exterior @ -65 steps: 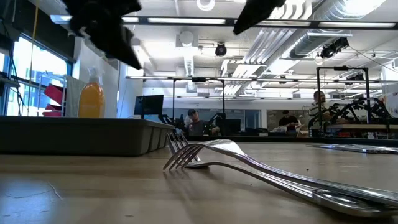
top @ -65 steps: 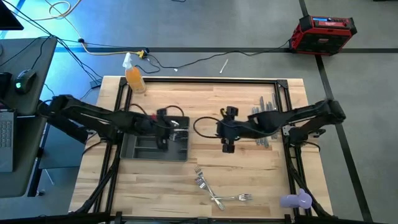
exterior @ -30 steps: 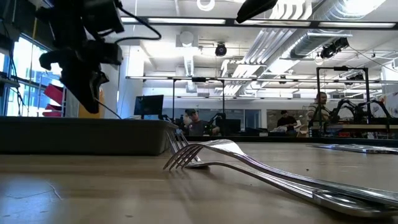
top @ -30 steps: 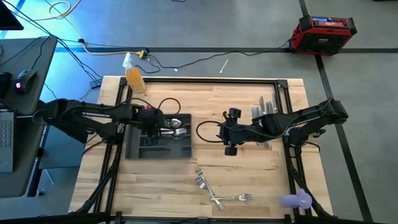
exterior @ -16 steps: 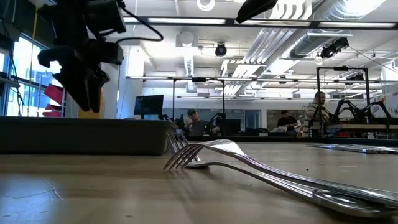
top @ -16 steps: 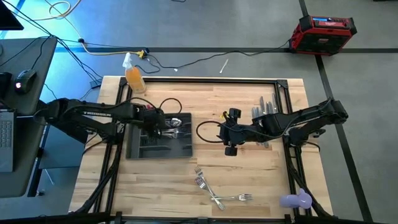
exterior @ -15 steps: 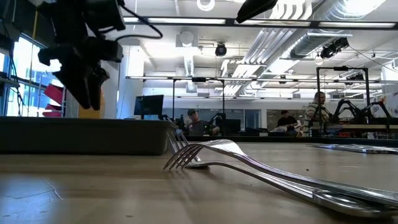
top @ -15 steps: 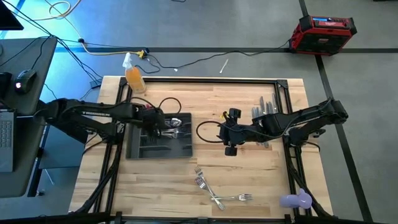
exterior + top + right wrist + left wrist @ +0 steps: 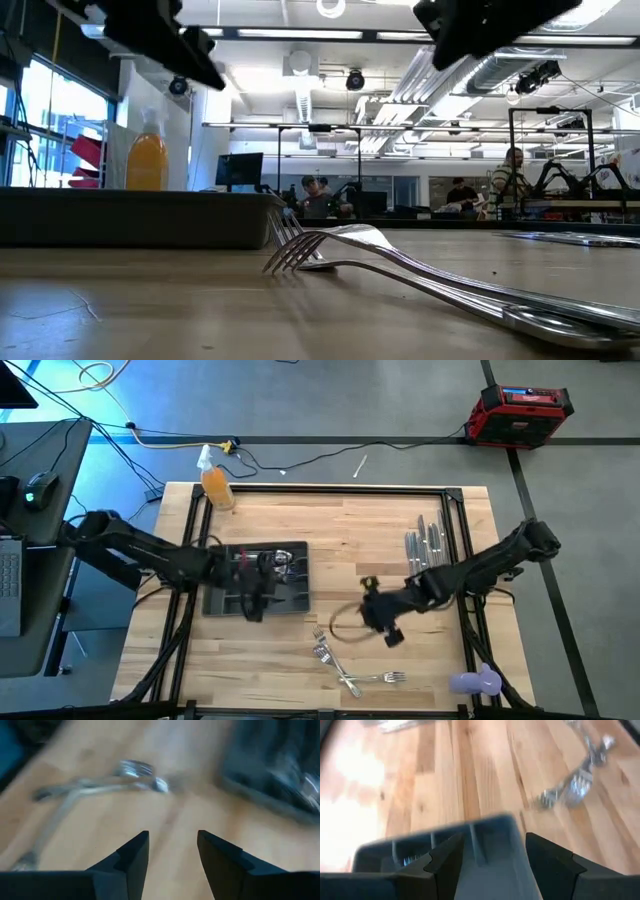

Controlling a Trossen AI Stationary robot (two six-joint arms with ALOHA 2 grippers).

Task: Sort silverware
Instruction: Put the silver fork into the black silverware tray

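Tray holding silverware in its compartments, left claw open above it, right claw open, empty.

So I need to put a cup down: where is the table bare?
Bare wood lies between the tray and the knives, and along the near left edge. It is crowded by the forks, under the right claw.

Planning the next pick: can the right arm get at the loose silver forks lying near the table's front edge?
Probably yes. The right gripper hangs open just behind the pile of shiny silver metal forks, with only bare wooden table between them. The left gripper is off over the dark grey compartmented tray.
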